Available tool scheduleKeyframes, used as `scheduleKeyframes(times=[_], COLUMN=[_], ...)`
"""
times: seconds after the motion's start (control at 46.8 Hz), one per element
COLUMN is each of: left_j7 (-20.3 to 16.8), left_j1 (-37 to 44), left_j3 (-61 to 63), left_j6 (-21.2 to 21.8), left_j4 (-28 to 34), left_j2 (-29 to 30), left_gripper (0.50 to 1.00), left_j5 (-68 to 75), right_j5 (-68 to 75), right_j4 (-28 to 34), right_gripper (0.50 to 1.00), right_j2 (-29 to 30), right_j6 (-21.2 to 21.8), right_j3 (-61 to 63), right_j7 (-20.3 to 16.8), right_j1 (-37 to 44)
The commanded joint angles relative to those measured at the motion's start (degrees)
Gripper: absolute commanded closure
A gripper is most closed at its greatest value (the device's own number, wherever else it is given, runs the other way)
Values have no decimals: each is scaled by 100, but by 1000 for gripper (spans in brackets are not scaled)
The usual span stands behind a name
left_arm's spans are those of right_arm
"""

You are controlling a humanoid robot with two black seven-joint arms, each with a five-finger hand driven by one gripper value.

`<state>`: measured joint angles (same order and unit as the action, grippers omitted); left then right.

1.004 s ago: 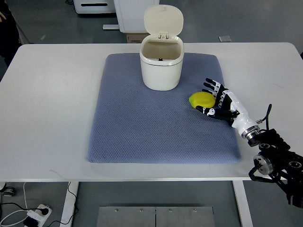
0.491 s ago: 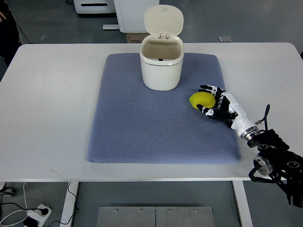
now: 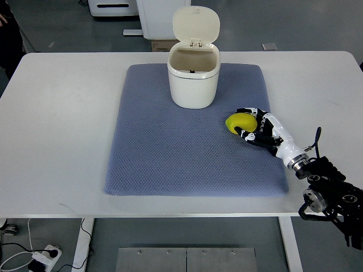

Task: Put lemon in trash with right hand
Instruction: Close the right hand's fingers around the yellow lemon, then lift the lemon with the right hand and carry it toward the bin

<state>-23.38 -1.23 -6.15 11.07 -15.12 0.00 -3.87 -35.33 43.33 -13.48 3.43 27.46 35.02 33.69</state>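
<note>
The right arm is entering from the lower right corner of the picture, its black wrist joint hanging past the near edge of the white table [image 3: 62, 141]. Further in, the right hand [image 3: 258, 127] is lying low over the right side of the blue-grey mat [image 3: 170, 153], its fingers [image 3: 248, 111] curling around the lemon [image 3: 240, 122], which is sitting on the mat; whether the grip is fully closed I cannot tell, though fingers are touching the fruit above and below. Beyond it, near the mat's far edge, the cream trash bin [image 3: 193, 82] is standing upright with its lid [image 3: 195, 24] tipped open
</note>
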Motion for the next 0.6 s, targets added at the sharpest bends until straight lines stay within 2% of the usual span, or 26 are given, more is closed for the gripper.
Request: scheduleKeyframes(times=[0.0, 0.085, 0.256, 0.577], left_j7=[0, 0, 0, 0], left_j1=[0, 0, 0, 0], left_j3=[0, 0, 0, 0], left_j6=[0, 0, 0, 0], left_j4=[0, 0, 0, 0], left_j2=[0, 0, 0, 0], left_gripper=[500, 500, 500, 500], left_j5=[0, 0, 0, 0], right_j5=[0, 0, 17, 17], right_j4=[0, 0, 0, 18], right_gripper=[927, 961, 994, 1000], right_j2=[3, -5, -23, -85], right_j6=[-1, -1, -53, -80], right_j3=[-13, -13, -4, 22], right_j7=[-2, -2, -2, -2], right_j1=[24, 120, 322, 612])
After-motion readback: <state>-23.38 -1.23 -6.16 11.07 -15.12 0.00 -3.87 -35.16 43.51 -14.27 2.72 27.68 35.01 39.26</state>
